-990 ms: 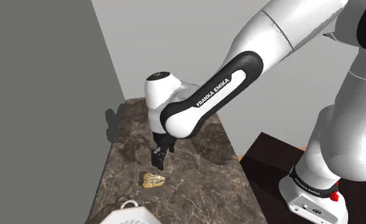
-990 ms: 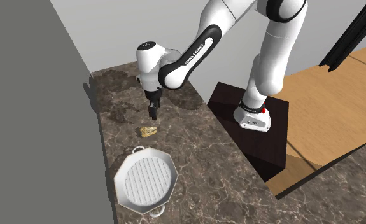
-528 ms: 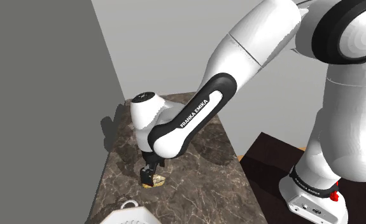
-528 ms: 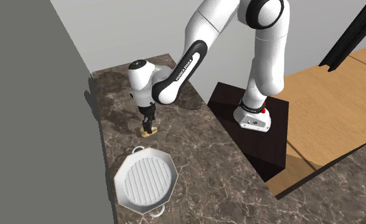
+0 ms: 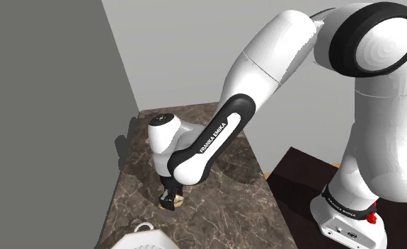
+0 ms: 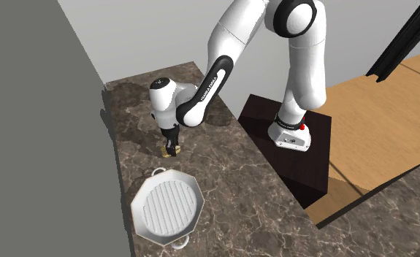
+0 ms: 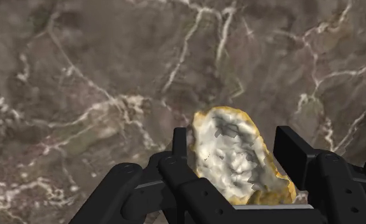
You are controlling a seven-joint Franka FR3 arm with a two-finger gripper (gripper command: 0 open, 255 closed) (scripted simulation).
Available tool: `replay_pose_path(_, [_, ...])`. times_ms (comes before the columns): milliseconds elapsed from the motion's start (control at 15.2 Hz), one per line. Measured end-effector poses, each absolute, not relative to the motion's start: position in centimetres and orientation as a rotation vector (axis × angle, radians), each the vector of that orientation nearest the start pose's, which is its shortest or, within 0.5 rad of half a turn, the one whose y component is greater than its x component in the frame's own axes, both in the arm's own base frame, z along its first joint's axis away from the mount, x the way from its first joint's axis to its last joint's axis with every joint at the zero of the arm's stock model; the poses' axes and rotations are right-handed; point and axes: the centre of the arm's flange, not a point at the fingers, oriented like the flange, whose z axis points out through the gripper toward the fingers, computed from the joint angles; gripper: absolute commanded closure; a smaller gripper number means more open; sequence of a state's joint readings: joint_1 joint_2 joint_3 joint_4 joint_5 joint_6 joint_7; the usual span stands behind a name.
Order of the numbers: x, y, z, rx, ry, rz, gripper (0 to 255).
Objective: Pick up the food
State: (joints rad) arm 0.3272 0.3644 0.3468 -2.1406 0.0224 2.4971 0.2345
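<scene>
**Shoulder view:** beside my dark box stand [image 5: 294,177], looking down along the dark brown white-veined marble counter [image 5: 223,205].
**Second exterior view:** higher and farther off, over the same counter.
**Wrist view:** along my black two-finger gripper [image 7: 233,139], close above that counter.

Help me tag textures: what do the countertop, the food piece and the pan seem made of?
Countertop: seemingly smooth dark brown marble, given its pale branching veins. Food piece: pale lumpy face with a yellow-brown rim, perhaps cheese or bread; unclear. Pan: plain white, ribbed inside; material not shown.
</scene>
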Motion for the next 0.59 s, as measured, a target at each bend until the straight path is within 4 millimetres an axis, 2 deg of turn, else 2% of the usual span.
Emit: replay_pose_path(594, [44.9,35.67,24.31,-2.954,-0.598,0.072,255])
